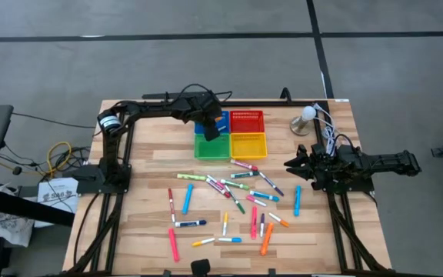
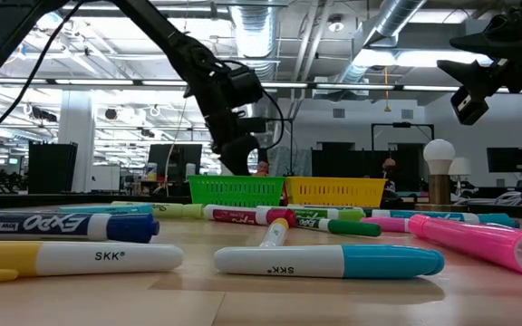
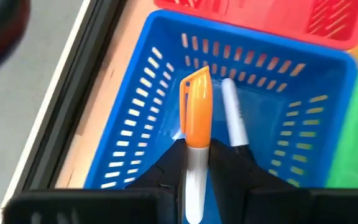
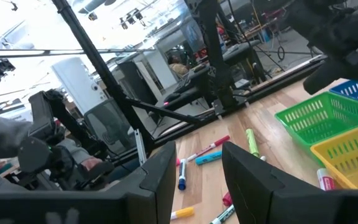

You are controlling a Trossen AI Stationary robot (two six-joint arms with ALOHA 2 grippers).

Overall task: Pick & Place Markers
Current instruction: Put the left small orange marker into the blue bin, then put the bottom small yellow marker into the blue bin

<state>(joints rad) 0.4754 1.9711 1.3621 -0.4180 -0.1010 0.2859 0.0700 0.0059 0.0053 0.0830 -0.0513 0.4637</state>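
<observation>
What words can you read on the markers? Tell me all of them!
"EXPO": on the blue-capped marker nearest the low camera, at the left; smaller print beside it is too blurred to read.
"SKK": on the yellow-and-white marker in front.
"SKK", upside down: on the white-and-blue marker.
The red-labelled marker farther back has print too small to read.
The paper beside the table has unreadable dark print.
</observation>
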